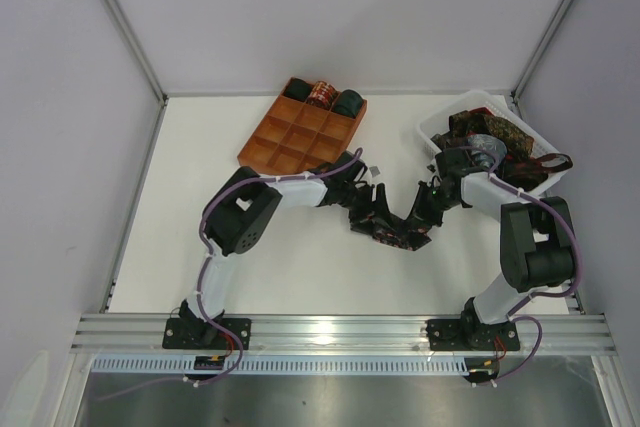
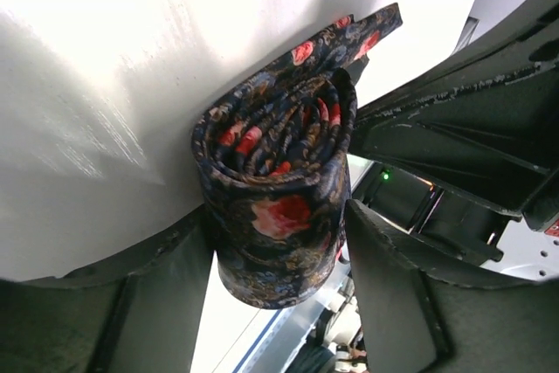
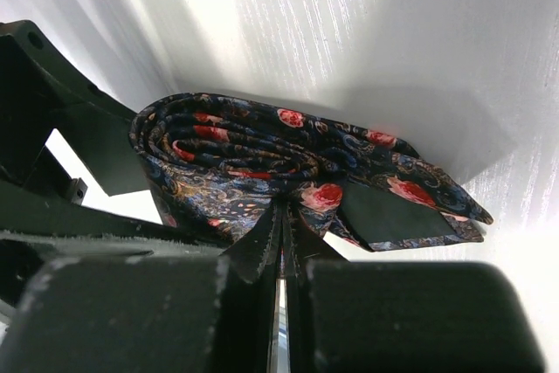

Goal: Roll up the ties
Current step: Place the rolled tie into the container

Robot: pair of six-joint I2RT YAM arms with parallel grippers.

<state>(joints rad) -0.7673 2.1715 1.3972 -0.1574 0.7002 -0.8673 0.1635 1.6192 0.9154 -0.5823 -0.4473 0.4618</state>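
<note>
A: Nearest the lens: left gripper [image 2: 275, 216], a jaw on each side of the tie [image 2: 271, 172]; gripping?

B: Jaws against the coil's sides; can't tell if they squeeze; right gripper [image 3: 284, 216] closed tight, tips at the coil's lower edge.

A: Rest, big to small?

B: White table [image 1: 300, 257]; white bin [image 1: 432, 127] far right, heaped with ties [image 1: 500, 137]; brown tray [image 1: 290, 142], three rolled ties [image 1: 320, 94] in its back row; the coil lies mid-table, tail loose.

Our left arm [image 1: 240, 222] and right arm [image 1: 530, 247] share one look: white links, bulky black joints, purple cables [image 1: 204, 237] looping alongside, black bases [image 1: 207, 332], and a small green light [image 2: 385, 176] on the right one.
</note>
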